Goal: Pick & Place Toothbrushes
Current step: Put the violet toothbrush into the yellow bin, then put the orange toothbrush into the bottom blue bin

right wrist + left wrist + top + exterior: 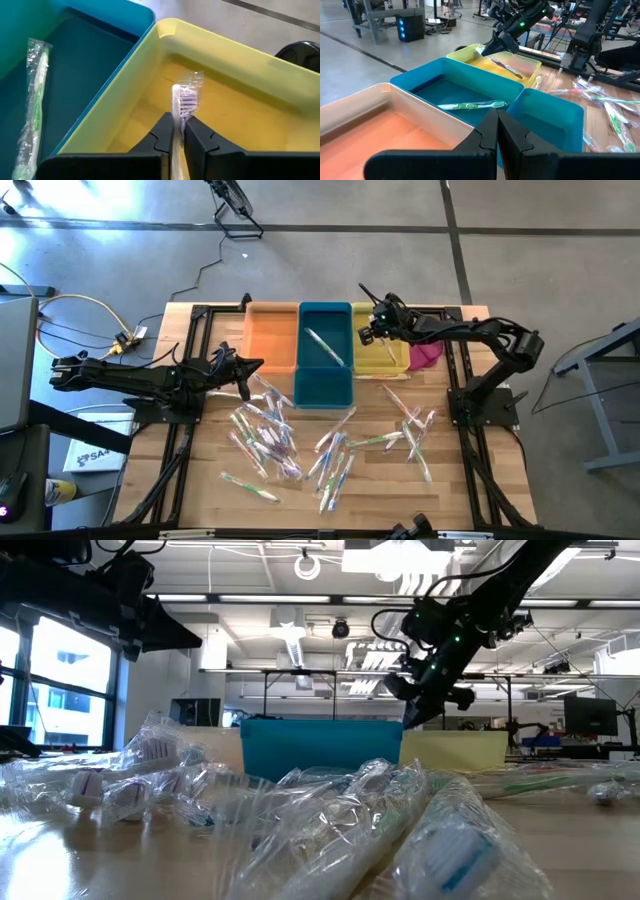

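Several wrapped toothbrushes (300,445) lie scattered on the near half of the wooden table (480,480). An orange bin (270,335), two blue bins (325,385) and a yellow bin (385,358) stand in a row at the far side. A green toothbrush (472,105) lies flat in the far blue bin. My right gripper (177,125) hangs over the yellow bin (235,65), shut on a white toothbrush (185,97) with purple bristles. My left gripper (497,125) waits shut and holding nothing, left of the bins, level above the table. My right gripper pinches the white toothbrush's handle (176,117) between its two fingers, wrapper and all. The fingers slant down from the table's right side. The brush's head end sticks out just past the fingertips, and its handle end (187,92) slants down into the yellow bin. Whether it touches the bin's floor I cannot tell.
A pink cloth (425,352) lies just right of the yellow bin. Black frame rails (185,430) run along both sides of the table. Cables and a box (95,455) lie on the floor to the left.
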Robot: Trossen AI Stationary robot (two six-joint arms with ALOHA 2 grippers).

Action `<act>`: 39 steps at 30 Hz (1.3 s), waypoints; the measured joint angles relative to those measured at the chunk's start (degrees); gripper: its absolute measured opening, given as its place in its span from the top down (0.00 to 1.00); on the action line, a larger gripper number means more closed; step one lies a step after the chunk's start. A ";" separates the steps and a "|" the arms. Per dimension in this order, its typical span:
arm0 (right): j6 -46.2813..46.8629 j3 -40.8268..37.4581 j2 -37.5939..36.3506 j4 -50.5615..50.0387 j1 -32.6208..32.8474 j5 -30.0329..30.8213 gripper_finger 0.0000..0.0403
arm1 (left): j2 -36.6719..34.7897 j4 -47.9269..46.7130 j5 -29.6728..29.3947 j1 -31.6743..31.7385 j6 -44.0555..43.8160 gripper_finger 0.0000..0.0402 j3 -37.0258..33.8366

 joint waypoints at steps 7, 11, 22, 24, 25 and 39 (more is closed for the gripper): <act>0.00 0.00 0.00 0.02 0.03 0.04 0.85 | 0.01 -0.01 0.01 0.02 0.00 1.00 0.00; -0.09 0.00 0.00 0.02 0.03 0.06 0.80 | 0.02 -0.01 0.02 0.02 -0.01 1.00 0.00; -0.33 0.00 0.00 0.03 0.03 0.04 0.80 | 0.01 -0.02 0.04 0.00 -0.02 1.00 0.00; -0.58 0.00 0.00 0.02 0.03 0.04 0.78 | 0.02 -0.02 0.04 0.00 -0.02 1.00 0.00; -0.62 0.00 0.00 0.04 0.03 0.04 0.77 | 0.02 -0.02 0.04 0.01 -0.02 1.00 0.00; -0.68 0.00 -0.43 0.00 0.03 -1.69 0.71 | 0.02 -0.04 0.17 0.02 -0.02 1.00 0.00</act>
